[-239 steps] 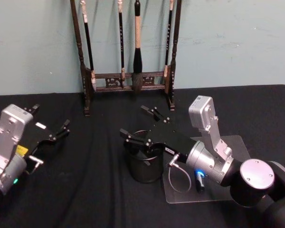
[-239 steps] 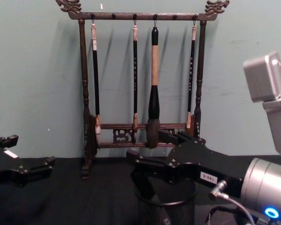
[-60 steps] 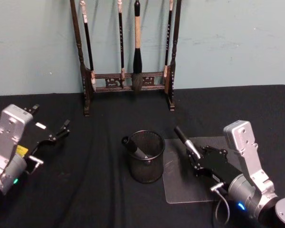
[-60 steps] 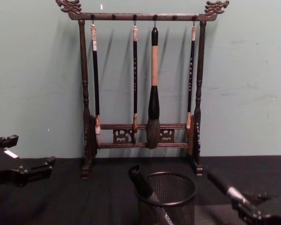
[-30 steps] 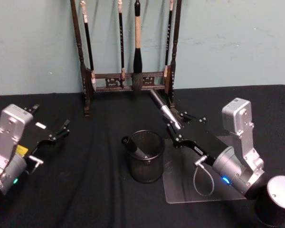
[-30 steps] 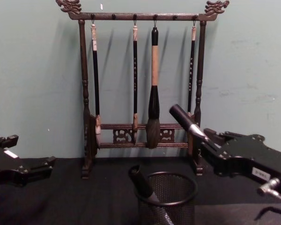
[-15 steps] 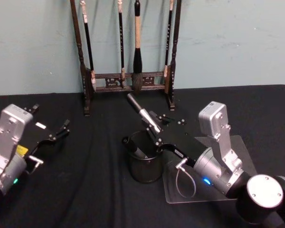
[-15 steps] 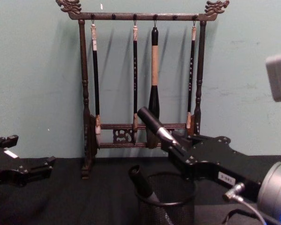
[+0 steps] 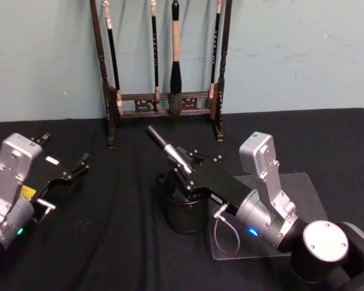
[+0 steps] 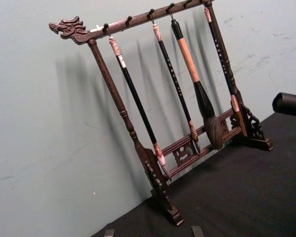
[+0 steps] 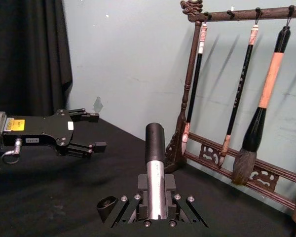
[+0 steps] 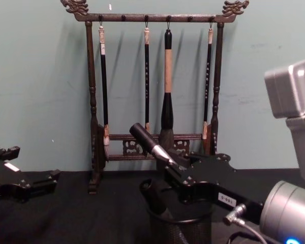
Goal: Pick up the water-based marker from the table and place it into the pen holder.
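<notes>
Right gripper (image 9: pixel 183 171) has swung further left since half a second ago, from beside the pen holder (image 9: pixel 183 213) to directly over its rim, clamped on the water-based marker (image 9: pixel 167 148). The marker tilts up and left, above the holder, not inside. Black cloth table (image 9: pixel 121 242), teal wall, wooden brush rack (image 9: pixel 164 73) behind, clear mat (image 9: pixel 303 188) at right. Left gripper (image 9: pixel 70 173) parked far left, fingers apart. Marker: black cap, silver barrel. Another dark marker (image 12: pixel 151 195) leans in the holder.
</notes>
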